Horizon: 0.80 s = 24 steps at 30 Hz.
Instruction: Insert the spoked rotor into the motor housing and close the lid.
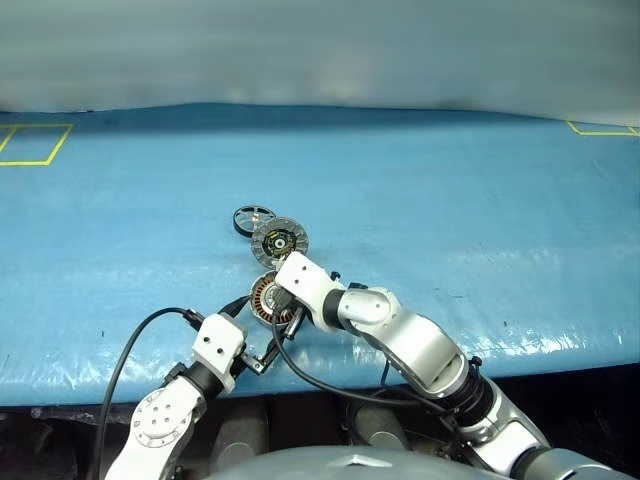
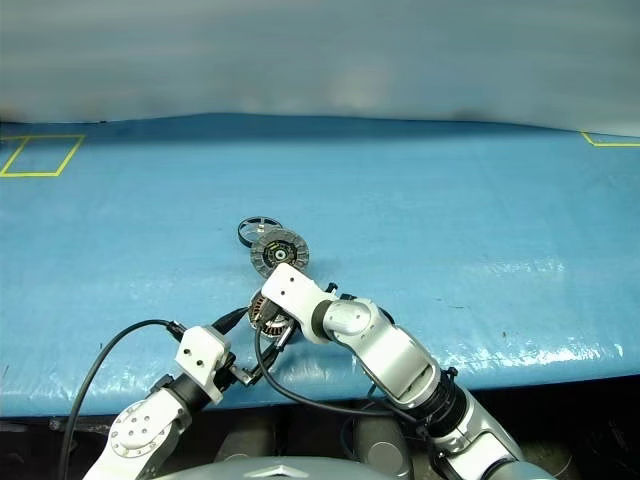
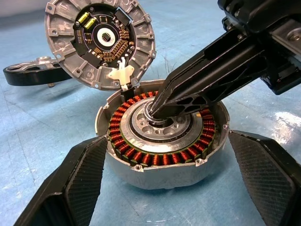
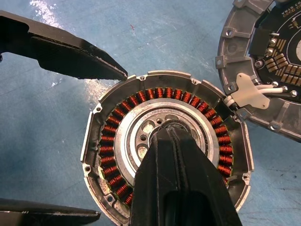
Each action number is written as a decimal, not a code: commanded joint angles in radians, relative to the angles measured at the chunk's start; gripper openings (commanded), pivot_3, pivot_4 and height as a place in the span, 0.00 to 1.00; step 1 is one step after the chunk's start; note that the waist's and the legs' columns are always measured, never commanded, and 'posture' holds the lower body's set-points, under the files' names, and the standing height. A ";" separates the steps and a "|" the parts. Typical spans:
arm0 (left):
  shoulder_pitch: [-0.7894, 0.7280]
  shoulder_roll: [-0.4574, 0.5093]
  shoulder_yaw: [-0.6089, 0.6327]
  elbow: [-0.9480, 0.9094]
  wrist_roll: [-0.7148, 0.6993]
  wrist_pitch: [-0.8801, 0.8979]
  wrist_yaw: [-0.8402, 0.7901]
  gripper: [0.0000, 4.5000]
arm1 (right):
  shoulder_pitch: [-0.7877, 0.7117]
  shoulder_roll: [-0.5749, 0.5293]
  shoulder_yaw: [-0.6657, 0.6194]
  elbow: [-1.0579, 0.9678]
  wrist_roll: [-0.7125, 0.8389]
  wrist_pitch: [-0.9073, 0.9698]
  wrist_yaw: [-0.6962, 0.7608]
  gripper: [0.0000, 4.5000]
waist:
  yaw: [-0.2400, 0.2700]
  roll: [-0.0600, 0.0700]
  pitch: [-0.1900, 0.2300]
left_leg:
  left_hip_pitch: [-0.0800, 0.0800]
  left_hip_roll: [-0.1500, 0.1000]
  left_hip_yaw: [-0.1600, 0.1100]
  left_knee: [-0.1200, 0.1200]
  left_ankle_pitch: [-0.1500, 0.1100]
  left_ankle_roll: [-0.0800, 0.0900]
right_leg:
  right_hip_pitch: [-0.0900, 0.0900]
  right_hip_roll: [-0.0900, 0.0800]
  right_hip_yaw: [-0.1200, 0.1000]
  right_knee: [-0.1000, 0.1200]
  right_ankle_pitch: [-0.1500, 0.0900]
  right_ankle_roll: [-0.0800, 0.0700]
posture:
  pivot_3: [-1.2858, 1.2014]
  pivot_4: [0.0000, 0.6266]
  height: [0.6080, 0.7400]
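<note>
Blue table cover [image 1: 480, 210] under lid [image 1: 279, 240], spoked rotor [image 1: 252, 219]

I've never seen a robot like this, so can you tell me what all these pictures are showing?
It is a robot with two arms. Two pictures come from cameras in its head, looking down at a blue table. The other two come from small cameras on its wrists, close up.

On the table sits a round silver metal cup with copper-coloured coils inside, the motor housing. Next to it, joined by white wires, lies its round grey lid, showing tiny electronics. Beyond that lies a thin dark spoked wheel.

The left gripper stands open, one black finger on each side of the cup. The right gripper is pinched shut, its tip poking into the cup's middle. I can't tell if it holds anything.
</note>
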 commanded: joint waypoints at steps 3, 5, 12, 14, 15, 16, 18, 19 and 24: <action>0.003 -0.006 -0.012 -0.010 0.006 -0.030 0.001 1.00 | 0.003 0.031 -0.016 -0.036 0.050 0.029 0.018 0.01 | 0.000 0.000 0.000 | 0.000 0.000 0.000 0.000 0.000 0.000 | 0.000 0.000 0.000 0.000 0.000 0.000 | 0.52 0.24 1.00; 0.002 -0.007 -0.014 -0.010 0.007 -0.029 0.001 1.00 | -0.005 0.035 -0.027 -0.050 0.063 0.040 0.019 0.01 | -0.001 0.000 0.000 | 0.000 0.000 0.000 0.000 0.000 0.000 | 0.000 0.000 0.000 0.000 0.000 0.000 | 0.52 0.24 1.00; 0.002 -0.009 -0.021 -0.004 0.006 -0.033 -0.001 1.00 | -0.018 0.037 -0.048 -0.093 0.086 0.072 0.003 0.01 | 0.000 0.000 0.000 | 0.000 0.000 0.000 0.000 0.000 0.000 | 0.000 0.000 0.000 0.000 0.000 0.000 | 0.52 0.24 1.00; 0.002 -0.008 -0.022 -0.002 0.006 -0.035 -0.002 1.00 | -0.017 0.032 -0.049 -0.105 0.090 0.079 -0.003 0.01 | 0.000 0.000 0.000 | 0.000 0.000 0.000 0.000 0.000 0.000 | 0.000 0.000 0.000 0.000 0.000 0.000 | 0.52 0.24 1.00; 0.002 -0.008 -0.022 0.000 0.006 -0.036 -0.002 1.00 | -0.014 0.032 -0.051 -0.111 0.092 0.081 -0.007 0.01 | 0.000 0.000 0.000 | 0.000 0.000 0.000 0.000 0.000 0.000 | 0.000 0.000 0.000 0.000 0.000 0.000 | 0.52 0.24 1.00; 0.003 -0.008 -0.023 0.002 0.007 -0.038 -0.002 1.00 | -0.010 0.031 -0.051 -0.116 0.087 0.074 -0.016 0.01 | 0.000 0.000 0.000 | 0.000 0.000 0.000 0.000 0.000 0.000 | 0.000 0.000 0.000 0.000 0.000 0.000 | 0.52 0.24 1.00; 0.005 -0.008 -0.023 0.003 0.007 -0.042 -0.003 1.00 | 0.005 0.041 -0.059 -0.123 0.078 0.054 -0.038 0.01 | 0.000 0.000 0.000 | 0.000 0.000 0.000 0.000 0.000 0.000 | 0.000 0.000 0.000 0.000 0.000 0.000 | 0.52 0.24 1.00; 0.006 -0.008 -0.023 0.004 0.006 -0.043 -0.002 1.00 | 0.017 0.050 -0.068 -0.122 0.081 0.039 -0.047 0.01 | 0.000 0.000 0.000 | 0.000 0.000 0.000 0.000 0.000 0.000 | 0.000 0.000 0.000 0.000 0.000 0.000 | 0.52 0.24 1.00; 0.007 -0.008 -0.026 0.011 0.007 -0.048 -0.003 1.00 | 0.048 0.049 -0.054 -0.071 0.054 -0.060 -0.075 0.01 | -0.001 0.000 0.000 | 0.000 0.000 0.000 0.000 0.000 0.000 | 0.000 0.000 0.000 0.000 0.000 0.000 | 0.52 0.24 1.00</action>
